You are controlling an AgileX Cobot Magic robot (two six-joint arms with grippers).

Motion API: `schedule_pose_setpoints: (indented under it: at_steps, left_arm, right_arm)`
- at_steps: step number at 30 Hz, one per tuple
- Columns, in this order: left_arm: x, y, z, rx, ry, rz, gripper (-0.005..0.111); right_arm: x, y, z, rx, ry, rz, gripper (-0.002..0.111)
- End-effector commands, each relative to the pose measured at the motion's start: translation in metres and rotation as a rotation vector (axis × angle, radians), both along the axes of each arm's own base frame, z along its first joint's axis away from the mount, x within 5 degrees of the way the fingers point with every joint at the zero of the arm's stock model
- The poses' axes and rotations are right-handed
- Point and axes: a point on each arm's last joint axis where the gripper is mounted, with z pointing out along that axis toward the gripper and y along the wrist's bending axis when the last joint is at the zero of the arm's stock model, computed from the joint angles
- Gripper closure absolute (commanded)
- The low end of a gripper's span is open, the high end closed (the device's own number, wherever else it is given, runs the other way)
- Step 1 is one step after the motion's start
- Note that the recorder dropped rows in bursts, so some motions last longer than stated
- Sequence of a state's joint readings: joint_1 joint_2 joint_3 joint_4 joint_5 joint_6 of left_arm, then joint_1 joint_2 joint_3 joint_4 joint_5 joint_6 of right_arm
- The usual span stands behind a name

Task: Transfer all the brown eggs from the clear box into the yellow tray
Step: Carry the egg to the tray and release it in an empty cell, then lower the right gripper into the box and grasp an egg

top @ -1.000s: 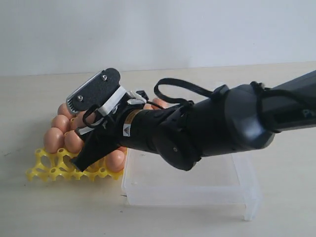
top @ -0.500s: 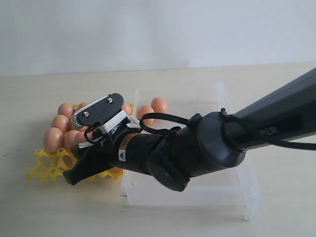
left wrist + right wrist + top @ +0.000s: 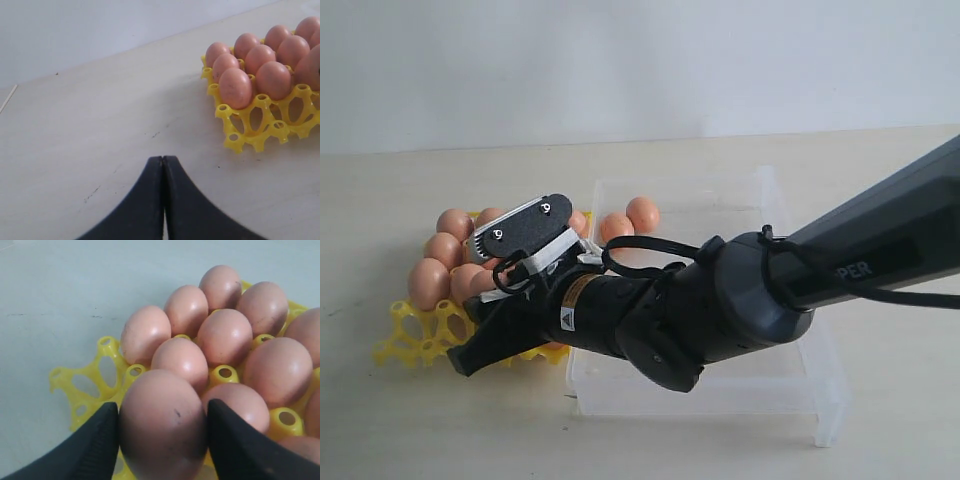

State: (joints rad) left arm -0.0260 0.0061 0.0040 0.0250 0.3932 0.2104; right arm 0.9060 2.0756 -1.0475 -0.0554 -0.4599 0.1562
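Between the black fingers of our right gripper we hold one brown egg. The jaws are spread just as wide as the shell and pressed against both its sides, and a small dark speck marks it. It hangs low over the yellow tray, at the edge where the cups stand open; we cannot tell whether it touches the plastic. Beyond it, the other brown eggs sit close-packed in the tray's cups.

Our left gripper is off to one side of the tray, over bare table, its jaws pressed together tip to tip with nothing between them.

From the exterior camera, our right arm reaches across the clear box, which lies just beside the tray. On the wrist over the tray sit a warning-triangle sticker and an orange label whose print is too small to read. Farther back along the arm, white letters read "PER", the rest hidden. Two more eggs rest side by side in the box's far corner, the one nearest the tray.
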Motion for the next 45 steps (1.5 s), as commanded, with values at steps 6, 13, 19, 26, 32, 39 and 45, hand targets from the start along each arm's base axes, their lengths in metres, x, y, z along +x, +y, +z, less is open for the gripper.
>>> schedule_pose_setpoints:
  at_steps: [6, 13, 19, 26, 32, 39, 45]
  left_arm:
    - [0.000, 0.000, 0.002, -0.006, -0.016, -0.004, 0.107]
    - [0.000, 0.000, 0.002, -0.006, -0.016, -0.004, 0.107]
    - [0.000, 0.000, 0.002, -0.006, -0.016, -0.004, 0.107]
    - [0.000, 0.000, 0.002, -0.006, -0.016, -0.004, 0.107]
    - [0.000, 0.000, 0.002, -0.006, -0.016, -0.004, 0.107]
    - [0.000, 0.000, 0.002, -0.006, -0.016, -0.004, 0.107]
    - [0.000, 0.000, 0.002, -0.006, -0.016, -0.004, 0.107]
  right_arm:
    - [0.000, 0.001, 0.004, 0.026, -0.014, -0.002, 0.047]
    - [-0.006, -0.011, 0.074, 0.050, -0.072, -0.003, 0.047]
    - [0.005, -0.050, 0.118, 0.134, 0.130, -0.227, 0.047]
    - [0.044, -0.089, 0.118, -0.079, 0.391, -0.395, 0.047]
    - [0.091, -0.099, 0.124, -0.329, 0.341, -0.439, 0.047]
    - [0.133, -0.080, 0.107, -0.452, 0.385, -0.476, 0.047]
    - [0.159, -0.064, 0.082, -0.516, 0.476, -0.501, 0.047]
